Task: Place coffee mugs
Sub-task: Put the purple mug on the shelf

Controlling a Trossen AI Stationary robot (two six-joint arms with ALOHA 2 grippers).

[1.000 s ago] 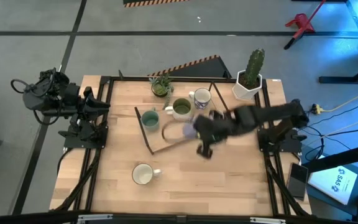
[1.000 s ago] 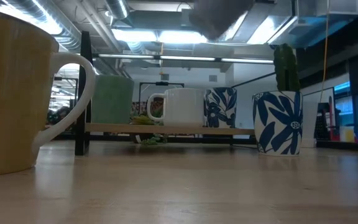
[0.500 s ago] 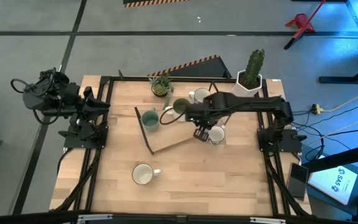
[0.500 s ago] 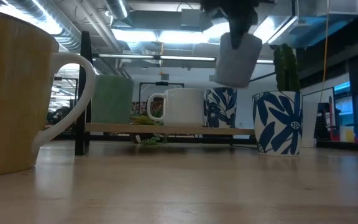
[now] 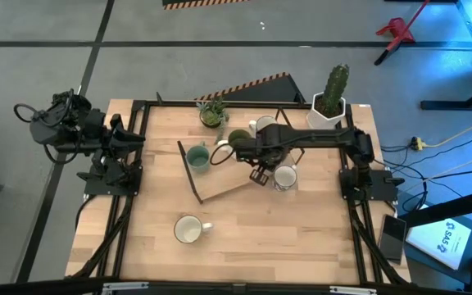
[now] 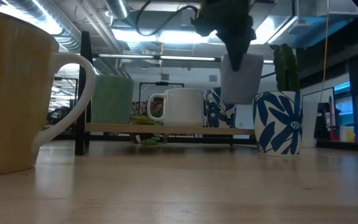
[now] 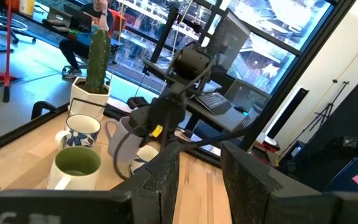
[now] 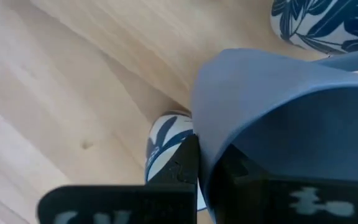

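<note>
Now that the right arm has swung back over the raised board, the right claw (image 6: 236, 53) grips the lavender mug (image 6: 241, 78), hanging lower than half a second ago, beside the patterned mug (image 5: 265, 128) and olive-green mug (image 5: 238, 139). Looks like set-down is close. Left claw (image 7: 199, 163) waits open at the bench (image 5: 244, 238) edge.

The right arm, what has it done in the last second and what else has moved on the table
The right gripper, shut on the lavender mug, has swung from over the board's near part toward the mugs on the raised board and brought its mug lower. The olive-green mug, teal-green mug, patterned mug, the two white mugs and the left gripper, parked at the table's left edge, have not moved.
</note>
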